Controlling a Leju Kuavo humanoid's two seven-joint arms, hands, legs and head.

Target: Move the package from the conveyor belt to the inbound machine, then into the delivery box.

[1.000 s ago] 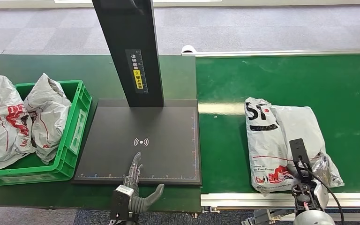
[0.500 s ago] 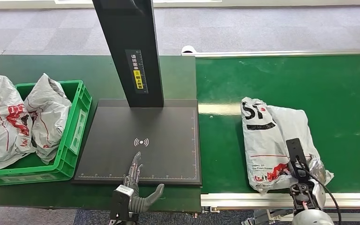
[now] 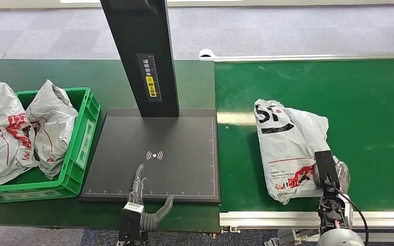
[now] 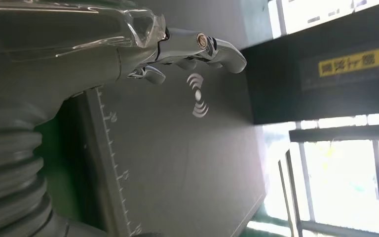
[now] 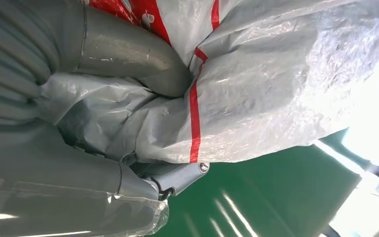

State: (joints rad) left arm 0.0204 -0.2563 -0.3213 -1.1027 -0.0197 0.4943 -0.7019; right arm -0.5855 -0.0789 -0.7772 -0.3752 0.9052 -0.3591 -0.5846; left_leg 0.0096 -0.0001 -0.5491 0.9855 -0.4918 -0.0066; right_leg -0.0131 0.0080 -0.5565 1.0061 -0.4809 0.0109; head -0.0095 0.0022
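Off the belt (image 3: 379, 92) the package (image 3: 287, 143) rose near its front edge — gripped at its near end by the right hand (image 5: 128, 94), thumb pressed into the plastic. Left hand (image 3: 146, 205) hovered, fingers spread and holding nothing, over the scanner plate's (image 3: 184, 138) front edge — beside the green crate (image 3: 84, 138) with two bags (image 3: 51, 123).

You are looking at a grey carpet-tiled floor (image 3: 287, 28) running across twelve o'clock, beyond the dark green tabletop (image 3: 90, 74). A pale strip of wall base (image 3: 31, 4) is edging the floor at the very top, with brighter light falling at eleven o'clock. In the left wrist view, tall bright windows with dark frames (image 4: 340, 182) are glowing strongly.
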